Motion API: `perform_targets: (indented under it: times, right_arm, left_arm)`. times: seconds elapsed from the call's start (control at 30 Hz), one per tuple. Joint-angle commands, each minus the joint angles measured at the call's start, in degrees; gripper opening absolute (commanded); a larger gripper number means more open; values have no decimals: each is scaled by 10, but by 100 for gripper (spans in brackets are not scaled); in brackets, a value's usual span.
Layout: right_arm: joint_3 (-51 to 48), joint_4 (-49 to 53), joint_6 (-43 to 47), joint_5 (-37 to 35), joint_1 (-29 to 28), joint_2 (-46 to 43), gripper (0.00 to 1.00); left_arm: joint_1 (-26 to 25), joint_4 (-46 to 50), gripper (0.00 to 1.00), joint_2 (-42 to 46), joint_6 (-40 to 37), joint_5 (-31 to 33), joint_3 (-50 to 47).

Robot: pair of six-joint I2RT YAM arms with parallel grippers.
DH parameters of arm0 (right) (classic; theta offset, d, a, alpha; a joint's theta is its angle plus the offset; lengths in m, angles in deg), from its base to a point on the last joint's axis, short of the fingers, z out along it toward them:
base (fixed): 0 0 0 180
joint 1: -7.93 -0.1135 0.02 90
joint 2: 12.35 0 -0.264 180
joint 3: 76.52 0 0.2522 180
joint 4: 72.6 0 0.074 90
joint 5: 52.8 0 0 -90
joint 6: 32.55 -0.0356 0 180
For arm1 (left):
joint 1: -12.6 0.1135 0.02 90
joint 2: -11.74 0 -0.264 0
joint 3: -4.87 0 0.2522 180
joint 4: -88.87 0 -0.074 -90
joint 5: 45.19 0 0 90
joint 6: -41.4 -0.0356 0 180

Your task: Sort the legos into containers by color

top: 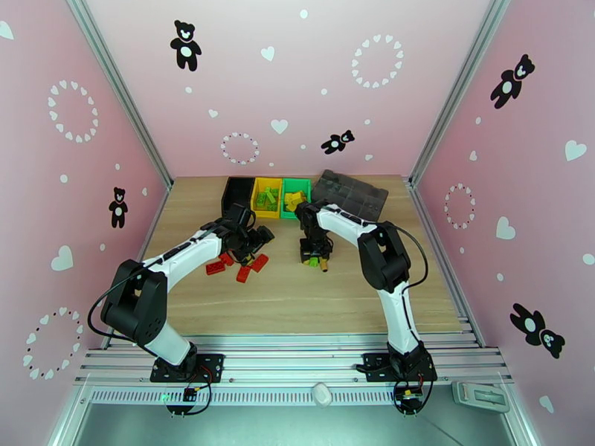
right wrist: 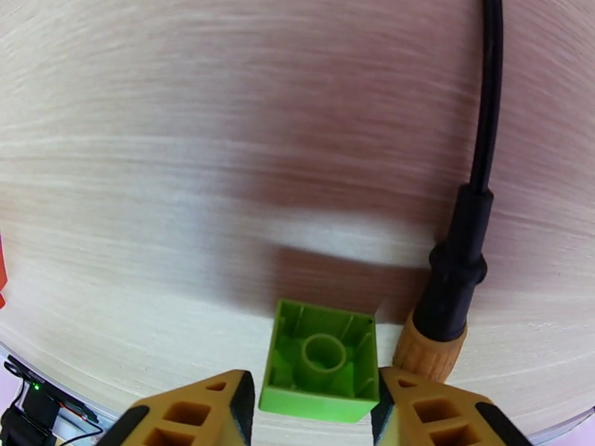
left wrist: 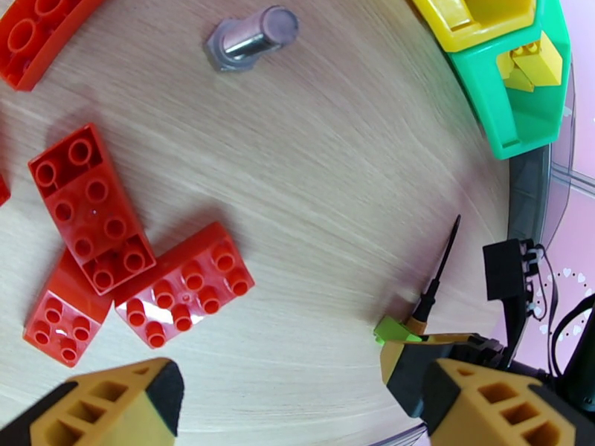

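Observation:
A small green lego (right wrist: 320,362) lies studs-down on the wooden table, and the fingers of my right gripper (right wrist: 316,403) press against its two sides. From above, the right gripper (top: 314,256) stands at the table's middle with the lego (top: 315,260) under it. My left gripper (top: 249,243) hangs open over several red legos (top: 243,273). The left wrist view has red legos (left wrist: 89,206) ahead of the open left gripper (left wrist: 297,410). At the back stand the black container (top: 238,195), the yellow container (top: 257,206) holding green legos, and the green container (top: 287,206) holding yellow legos.
An orange-handled screwdriver (right wrist: 461,276) lies right beside the green lego, touching the right finger's side. A grey metal bolt (left wrist: 249,39) rests on the wood past the red legos. A dark grey compartmented tray (top: 349,193) sits at the back right.

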Motion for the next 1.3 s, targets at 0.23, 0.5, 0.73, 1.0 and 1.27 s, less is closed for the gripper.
perform_targets:
  times: [0.23,0.5,0.73,1.0,1.27]
  right_arm:
    - [30,12,0,6,-3,5,31]
    - [67,-39,-29,111,3,-4,30]
    - [147,-142,-127,241,31,42,30]
    - [334,-293,-317,312,61,164,36]
    - [520,-410,-475,316,68,301,61]
  left_arm:
    - [10,-9,90,9,9,-3,-2]
    - [57,-35,91,9,17,-45,2]
    - [113,-76,91,-19,41,-107,44]
    - [151,-85,92,-72,67,-139,161]
    - [151,-48,92,-81,44,-140,203]
